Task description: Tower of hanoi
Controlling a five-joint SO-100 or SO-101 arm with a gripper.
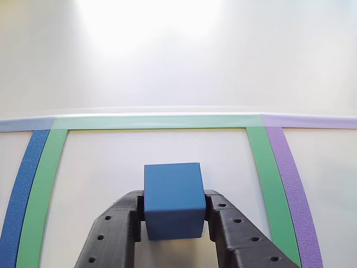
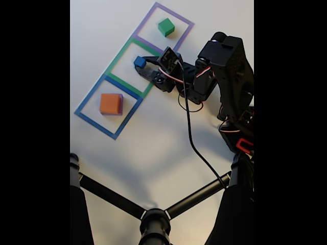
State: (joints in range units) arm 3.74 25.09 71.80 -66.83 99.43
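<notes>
Now the gripper [image 1: 174, 215] has its jaws clamped on the blue cube [image 1: 173, 200] inside the green square [image 2: 113, 57] (carrying step, I'd judge); next, lift toward the orange block [image 2: 111, 103] at seven o'clock.

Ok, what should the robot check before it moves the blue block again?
1. Pincer shut on the blue cube: ok, a finger presses each side.
2. Cube level in the grip: ok, top face looks flat.
3. Cube lifted off the table: cannot tell.
4. Cube is over the green square: ok.
5. Purple square free: not ok, the green cube sits inside it.
6. Blue square free: not ok, the orange block sits inside it.
</notes>
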